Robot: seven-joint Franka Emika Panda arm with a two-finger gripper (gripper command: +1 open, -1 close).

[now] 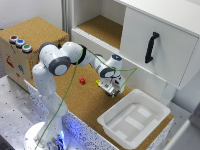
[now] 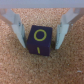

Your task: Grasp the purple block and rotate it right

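In the wrist view the purple block [image 2: 40, 41] is a small dark cube with a yellow ring on its top face, lying on the cork mat. My gripper [image 2: 40, 35] is lowered around it, with one finger [image 2: 19, 29] on one side of the cube and the other finger [image 2: 63, 31] on the opposite side. A thin gap shows on each side, so the jaws stand open around the cube. In the exterior view the gripper [image 1: 111, 90] is down at the mat, and the block is hidden beneath it.
A small red block [image 1: 82, 80] and a yellow-green block [image 1: 98, 83] lie on the mat just to the exterior view's left of the gripper. A white tray [image 1: 150, 107] sits at the lower right, a white cabinet with a black handle [image 1: 151, 47] behind, and a wooden box with buttons [image 1: 20, 43] at the left.
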